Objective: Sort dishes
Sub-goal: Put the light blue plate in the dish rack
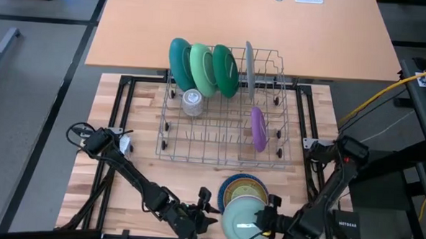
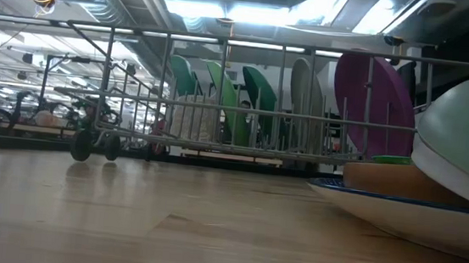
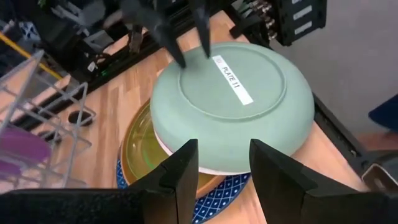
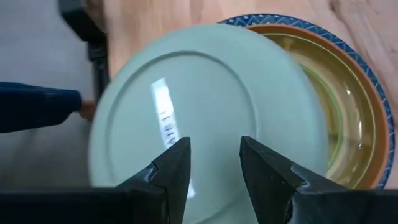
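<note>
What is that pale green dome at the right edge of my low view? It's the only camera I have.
Observer: It's a pale green plate, upside down on top of a stack. A label on its base reads PLATE 11.
Operator: What's underneath?
Observer: A tan bowl sitting on a blue-patterned plate.
Operator: Where are the arms?
Observer: Both are at the stack, coming from opposite sides. The left arm's jaws and the right arm's jaws stand open at the pale green plate, holding nothing.
Operator: Is there anything in the rack besides plates?
Observer: Yes, a clear cup stands in the left part of the wire rack, near the green plates.
</note>
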You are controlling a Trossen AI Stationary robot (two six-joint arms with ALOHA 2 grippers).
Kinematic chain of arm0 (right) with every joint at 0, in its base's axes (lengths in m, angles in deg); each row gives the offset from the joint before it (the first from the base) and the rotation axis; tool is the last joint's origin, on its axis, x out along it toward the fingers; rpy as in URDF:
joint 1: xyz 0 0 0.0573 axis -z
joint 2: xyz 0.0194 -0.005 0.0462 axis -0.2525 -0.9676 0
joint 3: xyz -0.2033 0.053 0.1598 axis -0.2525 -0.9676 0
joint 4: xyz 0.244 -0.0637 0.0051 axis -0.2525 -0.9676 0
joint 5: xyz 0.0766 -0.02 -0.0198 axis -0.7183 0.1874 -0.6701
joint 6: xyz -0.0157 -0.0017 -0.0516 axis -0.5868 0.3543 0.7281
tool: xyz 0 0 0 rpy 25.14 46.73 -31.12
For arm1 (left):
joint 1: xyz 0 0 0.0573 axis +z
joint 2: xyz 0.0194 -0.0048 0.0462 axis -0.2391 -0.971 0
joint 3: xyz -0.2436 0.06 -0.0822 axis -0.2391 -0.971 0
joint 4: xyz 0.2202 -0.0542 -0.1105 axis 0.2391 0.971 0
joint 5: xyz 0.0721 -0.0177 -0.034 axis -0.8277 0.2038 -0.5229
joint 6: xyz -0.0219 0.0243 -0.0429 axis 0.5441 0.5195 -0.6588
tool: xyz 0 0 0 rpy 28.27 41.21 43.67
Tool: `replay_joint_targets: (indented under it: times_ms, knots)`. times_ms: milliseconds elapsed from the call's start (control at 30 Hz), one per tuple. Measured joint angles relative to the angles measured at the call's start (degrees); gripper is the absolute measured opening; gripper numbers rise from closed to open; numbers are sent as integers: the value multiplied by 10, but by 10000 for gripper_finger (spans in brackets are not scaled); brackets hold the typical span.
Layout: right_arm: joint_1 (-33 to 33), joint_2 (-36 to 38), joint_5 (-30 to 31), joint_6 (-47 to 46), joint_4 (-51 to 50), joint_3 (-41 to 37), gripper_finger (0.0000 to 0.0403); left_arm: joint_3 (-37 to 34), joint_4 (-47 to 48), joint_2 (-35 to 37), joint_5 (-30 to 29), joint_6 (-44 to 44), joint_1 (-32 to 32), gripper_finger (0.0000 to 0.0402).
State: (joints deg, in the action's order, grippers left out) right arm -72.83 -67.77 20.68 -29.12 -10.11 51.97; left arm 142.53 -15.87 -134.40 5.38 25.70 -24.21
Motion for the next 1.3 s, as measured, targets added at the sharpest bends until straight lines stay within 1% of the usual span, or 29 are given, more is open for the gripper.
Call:
replay_joint_targets:
  times_ms: [133,467,533,667,767,933,1100,1300]
  knots:
    - [18,-12,-3,3,-11,1,144,0,-2,0,0,47,0,133]
    - [60,-16,15,7,-57,1,144,0,0,0,0,98,6,133]
    - [68,-16,15,9,-61,1,144,0,5,0,0,124,8,133]
    - [80,-16,14,20,-59,1,144,0,50,-1,2,200,15,133]
    - [84,-16,10,22,-58,1,144,0,71,-6,12,241,22,134]
    - [85,-17,9,22,-57,0,144,0,67,-32,15,301,33,155]
    - [85,-17,8,22,-53,0,144,0,67,-69,12,333,46,187]
    - [85,-17,6,22,-50,0,144,0,45,-86,-26,390,49,212]
